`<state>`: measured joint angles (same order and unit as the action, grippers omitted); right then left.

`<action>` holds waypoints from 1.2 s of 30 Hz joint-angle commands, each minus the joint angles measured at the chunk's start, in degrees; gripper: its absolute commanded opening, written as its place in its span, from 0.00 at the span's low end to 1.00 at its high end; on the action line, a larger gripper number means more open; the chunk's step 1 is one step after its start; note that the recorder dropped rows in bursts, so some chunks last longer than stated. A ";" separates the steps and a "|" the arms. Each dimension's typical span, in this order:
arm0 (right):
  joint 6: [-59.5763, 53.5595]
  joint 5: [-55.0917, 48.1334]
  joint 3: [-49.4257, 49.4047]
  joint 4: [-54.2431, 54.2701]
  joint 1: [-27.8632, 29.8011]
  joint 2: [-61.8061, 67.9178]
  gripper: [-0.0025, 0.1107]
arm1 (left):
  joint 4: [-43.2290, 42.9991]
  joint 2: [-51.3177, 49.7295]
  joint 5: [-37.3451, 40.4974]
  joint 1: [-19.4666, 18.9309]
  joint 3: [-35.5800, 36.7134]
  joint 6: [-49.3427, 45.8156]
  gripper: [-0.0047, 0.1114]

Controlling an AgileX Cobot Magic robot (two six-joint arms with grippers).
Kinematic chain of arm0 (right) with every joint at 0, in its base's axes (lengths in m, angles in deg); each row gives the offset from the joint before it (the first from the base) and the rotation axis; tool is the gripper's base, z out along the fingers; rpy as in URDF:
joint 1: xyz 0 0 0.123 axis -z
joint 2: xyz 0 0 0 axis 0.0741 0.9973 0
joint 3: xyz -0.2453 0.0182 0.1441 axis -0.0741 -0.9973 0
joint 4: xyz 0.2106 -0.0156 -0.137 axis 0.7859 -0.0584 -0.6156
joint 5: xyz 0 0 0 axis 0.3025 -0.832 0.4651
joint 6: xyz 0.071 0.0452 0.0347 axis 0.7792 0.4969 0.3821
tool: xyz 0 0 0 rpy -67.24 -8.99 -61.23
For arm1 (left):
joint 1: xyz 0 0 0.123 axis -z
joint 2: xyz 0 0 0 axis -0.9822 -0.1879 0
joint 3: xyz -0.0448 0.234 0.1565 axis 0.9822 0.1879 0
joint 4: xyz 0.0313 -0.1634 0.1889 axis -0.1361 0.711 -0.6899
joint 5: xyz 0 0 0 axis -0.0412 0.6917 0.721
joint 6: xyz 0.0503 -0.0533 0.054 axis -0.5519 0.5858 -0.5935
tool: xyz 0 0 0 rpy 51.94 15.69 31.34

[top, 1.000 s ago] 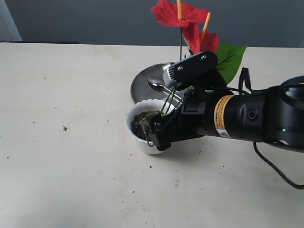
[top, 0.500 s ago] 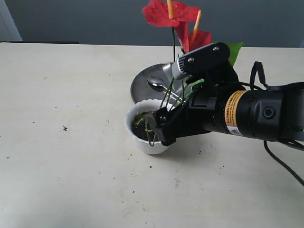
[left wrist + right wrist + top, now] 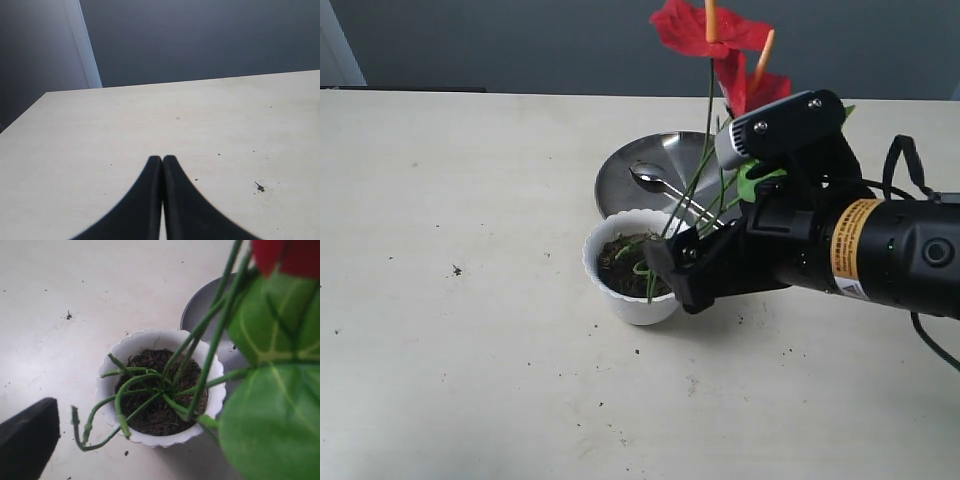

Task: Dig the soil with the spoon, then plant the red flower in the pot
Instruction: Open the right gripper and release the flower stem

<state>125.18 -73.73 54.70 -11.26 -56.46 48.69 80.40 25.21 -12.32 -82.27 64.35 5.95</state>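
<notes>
The red flower [image 3: 705,28] leans with its green stems [image 3: 200,370] ending in the soil [image 3: 155,415] of the white pot [image 3: 620,300]; some stem ends curl over the scalloped rim [image 3: 107,385]. My right gripper [image 3: 672,268] sits just right of the pot, beside the stems, and looks open. One dark finger [image 3: 27,437] shows far to one side, and the big leaf [image 3: 270,415] hides the other. The spoon [image 3: 655,180] lies on the steel plate [image 3: 620,175]. My left gripper [image 3: 162,159] is shut and empty over bare table.
The steel plate [image 3: 200,310] touches the pot's far side. Crumbs of soil dot the table [image 3: 470,330] around the pot. The right arm's bulky body [image 3: 880,250] lies low across the right of the table.
The right arm has drawn back to the right, away from the pot. The flower heads swung left, then back right. The stems stay in the pot.
</notes>
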 commanded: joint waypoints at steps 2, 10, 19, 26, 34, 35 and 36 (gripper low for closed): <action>-0.03 -0.12 -0.26 0.23 0.06 -0.65 0.94 | 0.44 0.30 -0.08 0.41 -0.21 0.22 0.04; -0.03 1.02 -0.26 0.23 0.06 -0.65 0.94 | 0.44 0.30 -0.08 0.41 -0.21 0.22 0.04; 0.10 0.77 -3.08 2.95 0.06 -0.65 0.94 | 0.44 0.30 -0.08 0.41 -0.21 0.22 0.04; 0.44 0.36 -3.19 3.61 0.06 -0.65 0.94 | 0.44 0.30 -0.08 0.41 -0.21 0.22 0.04; 0.44 -2.15 -3.19 4.38 0.06 -1.56 0.94 | 0.44 0.30 -0.08 0.41 -0.21 0.22 0.04; 0.44 -2.89 -3.19 5.29 0.06 -1.88 0.94 | 0.44 0.30 -0.08 0.41 -0.21 0.22 0.04; 0.44 -3.43 -3.19 5.91 0.06 -2.22 0.94 | 0.44 0.30 -0.08 0.41 -0.21 0.22 0.04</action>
<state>125.68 -75.27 51.87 -6.63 -56.46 47.65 80.40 25.21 -12.32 -82.27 64.35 5.95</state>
